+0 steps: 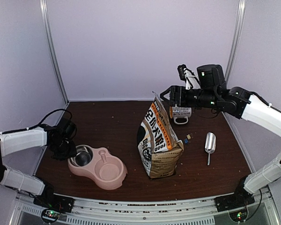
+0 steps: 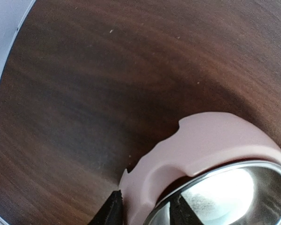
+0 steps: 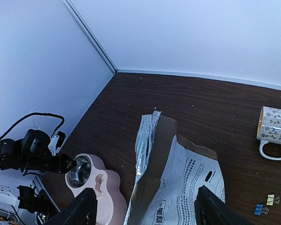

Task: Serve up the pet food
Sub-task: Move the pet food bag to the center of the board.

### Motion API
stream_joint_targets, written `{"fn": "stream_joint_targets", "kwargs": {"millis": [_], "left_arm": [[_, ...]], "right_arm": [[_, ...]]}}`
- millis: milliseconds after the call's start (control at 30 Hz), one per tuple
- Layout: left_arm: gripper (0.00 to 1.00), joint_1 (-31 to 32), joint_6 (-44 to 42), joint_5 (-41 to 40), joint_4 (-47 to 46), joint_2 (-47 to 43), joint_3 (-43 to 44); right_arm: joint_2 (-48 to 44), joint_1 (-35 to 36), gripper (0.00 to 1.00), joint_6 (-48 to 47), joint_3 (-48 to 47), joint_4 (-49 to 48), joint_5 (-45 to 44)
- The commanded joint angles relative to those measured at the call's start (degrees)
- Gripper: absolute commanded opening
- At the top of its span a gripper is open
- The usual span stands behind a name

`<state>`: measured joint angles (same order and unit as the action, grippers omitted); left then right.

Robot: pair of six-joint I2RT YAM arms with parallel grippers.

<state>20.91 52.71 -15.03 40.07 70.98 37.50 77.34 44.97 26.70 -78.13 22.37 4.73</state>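
Kibble: unseen, presumably inside bag (image 1: 160,140), bench centre. Left end effector (image 2: 146,212): narrow, astride bowl (image 1: 91,171) rim at 8 o'clock, likely steadying; grip unclear. Right end effector (image 3: 147,208): wide over bag mouth.

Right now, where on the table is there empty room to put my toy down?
Bare wood lies at the back left, between the back wall, the pink bowl and the food bag. Another patch sits front right, beside the bag, between the scoop and the near edge. It is crowded between the bag, mug, clips and scoop.
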Motion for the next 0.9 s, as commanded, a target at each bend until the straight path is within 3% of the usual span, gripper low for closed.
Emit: {"fn": "stream_joint_targets", "kwargs": {"millis": [0,433,867], "left_arm": [[0.35,-2.3,-8.3,-2.2,-3.2,5.5,5.1],[0.33,-5.3,-21.9,-4.3,-6.8,19.8,19.9],[0.34,-7.5,-32.6,-0.7,-9.6,30.3,34.2]], "right_arm": [[-2.5,-0.2,0.73,-0.9,1.6,-1.1,-2.1],[-4.0,-0.3,0.74,-0.9,3.8,-0.7,-4.0],[-5.2,-0.3,0.75,-0.3,4.4,0.7,-6.0]]}}
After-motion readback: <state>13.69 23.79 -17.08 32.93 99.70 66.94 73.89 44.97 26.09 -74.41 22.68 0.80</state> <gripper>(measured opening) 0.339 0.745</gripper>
